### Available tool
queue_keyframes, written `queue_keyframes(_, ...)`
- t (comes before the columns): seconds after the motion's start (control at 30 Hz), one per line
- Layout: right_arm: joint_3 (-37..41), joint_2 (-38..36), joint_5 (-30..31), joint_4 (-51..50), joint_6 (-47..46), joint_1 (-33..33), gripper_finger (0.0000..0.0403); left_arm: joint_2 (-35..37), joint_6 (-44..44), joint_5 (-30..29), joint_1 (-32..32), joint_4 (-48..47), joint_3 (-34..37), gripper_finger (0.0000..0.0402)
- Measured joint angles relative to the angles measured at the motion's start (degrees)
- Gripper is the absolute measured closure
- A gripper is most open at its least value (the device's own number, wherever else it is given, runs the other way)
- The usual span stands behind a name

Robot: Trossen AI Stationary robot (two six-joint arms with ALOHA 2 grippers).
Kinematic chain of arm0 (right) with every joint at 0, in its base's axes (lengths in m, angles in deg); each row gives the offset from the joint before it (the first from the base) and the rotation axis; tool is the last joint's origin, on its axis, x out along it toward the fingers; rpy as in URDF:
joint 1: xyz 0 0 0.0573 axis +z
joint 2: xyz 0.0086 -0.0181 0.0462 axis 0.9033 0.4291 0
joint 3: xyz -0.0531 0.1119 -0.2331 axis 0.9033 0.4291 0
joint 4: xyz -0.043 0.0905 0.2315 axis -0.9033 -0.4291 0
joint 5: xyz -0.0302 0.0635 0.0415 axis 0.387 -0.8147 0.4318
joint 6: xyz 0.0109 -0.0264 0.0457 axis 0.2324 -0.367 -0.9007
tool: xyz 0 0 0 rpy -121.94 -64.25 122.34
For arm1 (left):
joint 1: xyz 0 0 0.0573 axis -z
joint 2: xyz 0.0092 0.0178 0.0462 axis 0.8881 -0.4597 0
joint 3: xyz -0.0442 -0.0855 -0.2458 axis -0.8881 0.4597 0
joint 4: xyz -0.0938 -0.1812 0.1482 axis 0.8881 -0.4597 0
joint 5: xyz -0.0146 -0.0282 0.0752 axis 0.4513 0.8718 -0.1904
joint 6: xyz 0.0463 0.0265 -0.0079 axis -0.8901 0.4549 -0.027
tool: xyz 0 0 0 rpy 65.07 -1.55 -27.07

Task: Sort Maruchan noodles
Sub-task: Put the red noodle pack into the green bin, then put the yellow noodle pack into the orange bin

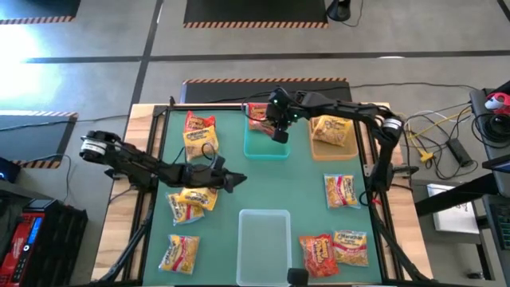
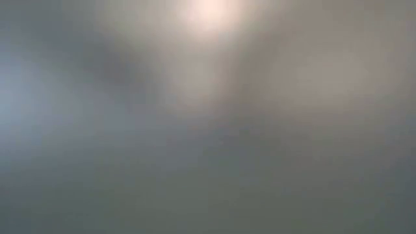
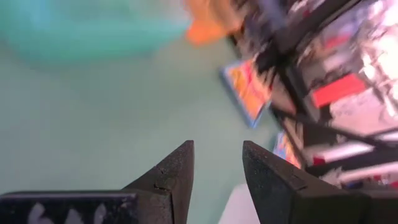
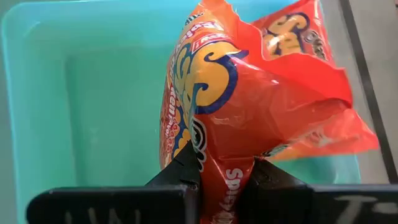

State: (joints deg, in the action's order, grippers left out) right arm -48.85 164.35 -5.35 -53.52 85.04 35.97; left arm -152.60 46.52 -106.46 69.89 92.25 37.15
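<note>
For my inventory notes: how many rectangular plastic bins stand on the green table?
3: teal bin at far centre, tan bin right of it, clear bin at near centre; none seems hidden.

Lab: floor hazard tape [image 1: 255, 24], cables [image 1: 434, 131]

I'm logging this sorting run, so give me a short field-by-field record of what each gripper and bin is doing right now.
right gripper: shut on red noodle packet, held over the teal bin
left gripper: open, empty, above the green mat
tan bin: holds a yellow packet
clear bin: no packet visible inside
loose packets: several on the mat along both sides
low view: blurred, shows nothing usable
</note>
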Motion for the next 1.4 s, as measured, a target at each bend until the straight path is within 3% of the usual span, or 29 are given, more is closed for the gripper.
queue_keyframes(0.17, -1.0, 2.1, 0.0, 0.3, 1.8, -0.4, 0.0365, 0.1, -2.8, -5.1, 0.1, 0.5, 0.2, 0.0287)
queue_keyframes(0.47, -1.2, 2.4, 0.5, 0.8, 2.5, -2.5, 0.0324, -0.4, -3.9, -5.1, -2.9, 0.6, -1.2, 0.0287)
queue_keyframes(0.53, -1.2, 2.2, 0.5, 1.0, 2.5, -2.9, 0.0308, -0.9, -4.1, -2.0, -4.3, 0.5, -2.1, 0.0287)
queue_keyframes(0.77, -1.4, 2.0, 1.5, 1.9, 3.0, -3.1, 0.0257, -4.7, -1.4, 18.2, -11.5, 0.3, -5.8, 0.0287)
queue_keyframes(0.87, -2.9, 2.0, 4.7, 1.5, 3.9, -3.1, 0.0243, -7.1, -0.8, 19.8, -12.0, 0.5, -8.1, 0.0287)
queue_keyframes(1.0, -6.3, 1.9, 5.5, -2.6, 2.8, -3.4, 0.0239, -7.4, -0.6, 9.5, -10.4, 0.5, -8.6, 0.0288)
queue_keyframes(1.13, -8.8, 1.8, 5.3, -7.7, 2.5, -3.3, 0.0243, -4.9, -2.5, -11.8, -5.0, 0.8, -6.8, 0.0288)
queue_keyframes(1.23, -9.2, 1.4, 5.3, -8.9, 2.3, -3.3, 0.0246, -2.3, -5.4, -24.5, -1.7, 0.4, -5.6, 0.0288)
queue_keyframes(1.33, -9.2, 0.9, 5.3, -8.8, 2.2, -3.3, 0.0249, -1.1, -5.3, -28.5, -0.7, 0.3, -4.8, 0.0287)
queue_keyframes(1.4, -9.2, 0.7, 5.3, -8.8, 1.6, -3.3, 0.0251, -1.1, -4.2, -25.6, -0.8, 0.5, -4.7, 0.0287)
